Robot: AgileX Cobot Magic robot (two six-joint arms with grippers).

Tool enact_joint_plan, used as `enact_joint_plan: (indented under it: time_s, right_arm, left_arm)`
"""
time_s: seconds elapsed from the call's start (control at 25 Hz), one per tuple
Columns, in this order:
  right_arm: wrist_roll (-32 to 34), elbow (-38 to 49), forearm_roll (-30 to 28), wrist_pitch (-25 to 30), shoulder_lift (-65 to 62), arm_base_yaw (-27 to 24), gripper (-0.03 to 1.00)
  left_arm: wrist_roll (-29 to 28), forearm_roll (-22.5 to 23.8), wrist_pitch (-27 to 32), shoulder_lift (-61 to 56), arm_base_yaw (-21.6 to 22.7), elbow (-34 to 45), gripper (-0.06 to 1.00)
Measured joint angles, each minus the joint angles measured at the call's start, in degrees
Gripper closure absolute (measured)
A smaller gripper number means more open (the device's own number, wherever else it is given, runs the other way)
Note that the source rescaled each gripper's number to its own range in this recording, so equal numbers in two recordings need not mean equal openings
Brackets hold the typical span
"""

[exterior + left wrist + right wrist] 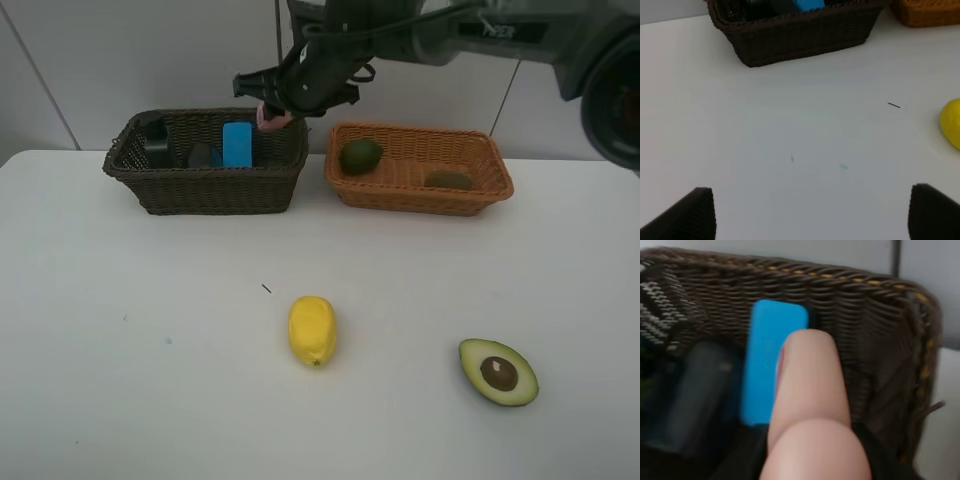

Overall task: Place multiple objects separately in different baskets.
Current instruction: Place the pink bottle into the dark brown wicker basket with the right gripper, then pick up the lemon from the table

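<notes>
My right gripper [275,112] reaches across the middle and is shut on the small pink bottle [272,118], held over the right end of the dark brown basket [205,190]. In the right wrist view the pink bottle [810,405] hangs above the blue eraser block [765,360] and the grey cup [695,390]. The basket also holds the dark pump bottle [155,140]. The orange-tan basket [420,197] holds the lime [360,156] and the kiwi [448,180]. The lemon [312,330] and the avocado half [498,372] lie on the table. My left gripper [812,215] is open and empty over the table.
A white table [120,350] carries everything. The two baskets stand side by side at the back with a narrow gap between them. The left wrist view shows the dark basket [800,37], the lemon's edge [952,122] and a small dark speck [894,105].
</notes>
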Motion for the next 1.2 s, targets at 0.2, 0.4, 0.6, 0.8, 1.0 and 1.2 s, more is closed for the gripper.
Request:
enact_joint_plan:
  time_s: [0.2,0.4,0.6,0.8,1.0,1.2]
  right_arm:
    - [-0.03,0.0,-4.66,-4.18,2.85,-0.49,0.24]
    - [-0.19,-0.03,-4.66,-2.29,2.24,-0.49,-0.01]
    - [-0.24,-0.24,-2.64,19.8,-6.16,1.19,-0.03]
    - [-1.11,-0.02,1.58,37.02,-11.98,2.65,-0.03]
    - [-1.51,4.3,4.62,37.95,-15.12,6.58,-0.03]
    - [-1.09,13.68,5.02,37.95,-18.01,12.15,-0.03]
  left_arm:
    - [0.0,0.0,0.0,0.0,0.0,0.0,-0.05]
    - [0.0,0.0,0.0,0.0,0.0,0.0,-0.05]
    - [0.0,0.0,0.0,0.0,0.0,0.0,-0.05]
    - [0.0,0.0,0.0,0.0,0.0,0.0,-0.05]
    - [0.0,0.0,0.0,0.0,0.0,0.0,-0.05]
    - [0.0,0.0,0.0,0.0,0.0,0.0,-0.05]
